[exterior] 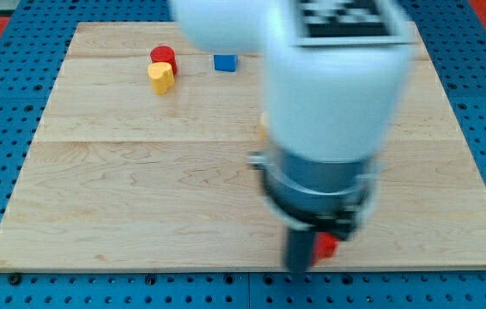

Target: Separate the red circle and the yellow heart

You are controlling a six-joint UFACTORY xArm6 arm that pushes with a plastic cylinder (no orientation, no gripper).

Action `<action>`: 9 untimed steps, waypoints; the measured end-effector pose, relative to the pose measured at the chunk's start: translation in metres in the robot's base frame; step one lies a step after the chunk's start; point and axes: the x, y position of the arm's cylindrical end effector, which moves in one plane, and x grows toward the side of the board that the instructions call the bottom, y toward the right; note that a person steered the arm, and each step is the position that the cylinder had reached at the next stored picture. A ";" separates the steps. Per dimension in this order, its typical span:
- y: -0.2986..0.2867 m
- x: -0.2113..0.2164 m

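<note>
The red circle (164,57) stands near the view's top left of the wooden board (140,172). The yellow heart (161,77) lies just below it and touches it. My arm's large white and grey body fills the view's middle and right. The dark rod comes down at the view's bottom, and my tip (299,268) sits near the board's bottom edge, far from both blocks. A red block (325,246) lies right beside the tip on its right.
A blue cube (225,63) lies to the right of the red circle. A sliver of a yellow or orange block (263,126) shows at the arm's left edge, mostly hidden. Blue pegboard surrounds the board.
</note>
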 end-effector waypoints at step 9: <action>-0.178 -0.323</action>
